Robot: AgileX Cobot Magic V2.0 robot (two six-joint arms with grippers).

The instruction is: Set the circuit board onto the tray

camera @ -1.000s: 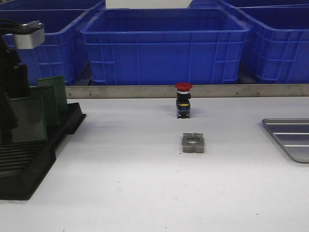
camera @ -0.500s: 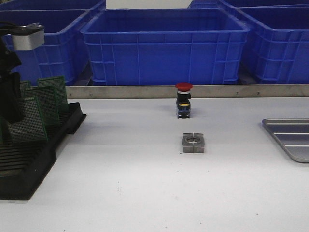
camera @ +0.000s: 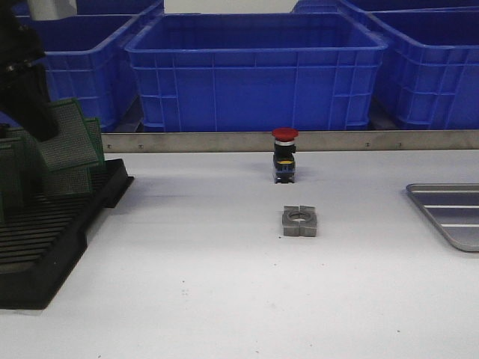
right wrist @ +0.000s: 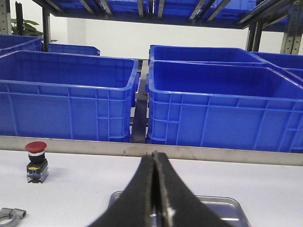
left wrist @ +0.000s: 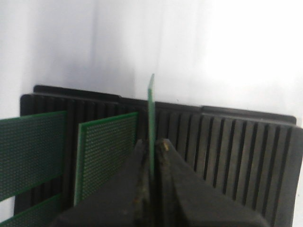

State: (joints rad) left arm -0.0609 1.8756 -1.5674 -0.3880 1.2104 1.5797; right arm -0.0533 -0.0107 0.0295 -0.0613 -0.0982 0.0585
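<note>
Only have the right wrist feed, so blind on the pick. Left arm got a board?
Observer: Yes. The left gripper is shut on the circuit board, pinching its edge.
Operator: Clear of the rack?
Observer: It looks lifted and tilted above the black rack; other boards stand in the slots.
Operator: Anything between it and the tray?
Observer: A red push button and a grey metal clamp block sit mid-table. The tray lies at the far right edge of the front view.
</note>
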